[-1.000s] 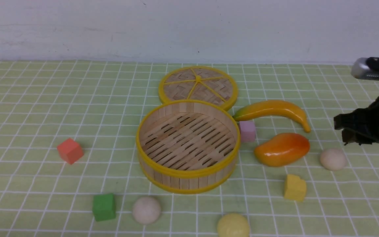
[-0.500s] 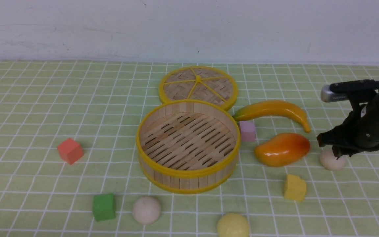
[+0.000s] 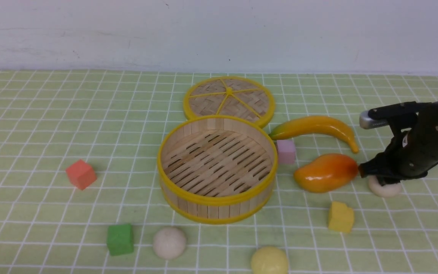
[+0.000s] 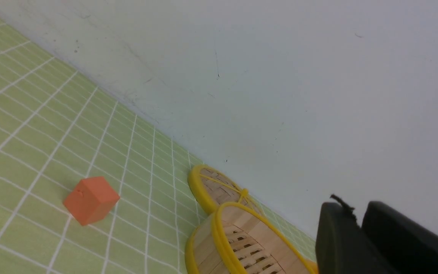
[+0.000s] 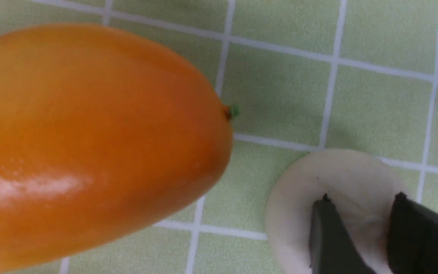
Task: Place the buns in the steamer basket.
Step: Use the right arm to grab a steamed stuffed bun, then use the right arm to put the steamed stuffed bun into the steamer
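Nearest, short of both jaws: pale yellow bun [image 3: 269, 260] and off-white bun [image 3: 169, 242], smooth doughy balls; directly beneath right gripper [image 3: 381, 179], tips touching its top: third bun [image 3: 386, 189], round, no long axis; jaws parted, clasping nothing yet; glossy mango [image 3: 325, 172] just beside; left gripper [image 4: 356, 217] well apart, nothing held, slightly open; farther, leftward of right jaws: slatted bamboo steamer basket [image 3: 211, 210], empty.

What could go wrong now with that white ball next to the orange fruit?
The tips of the right tool stand closer together than the bun is wide, so they may dent it or let it slip away. The mango lies right beside them and could get nudged.
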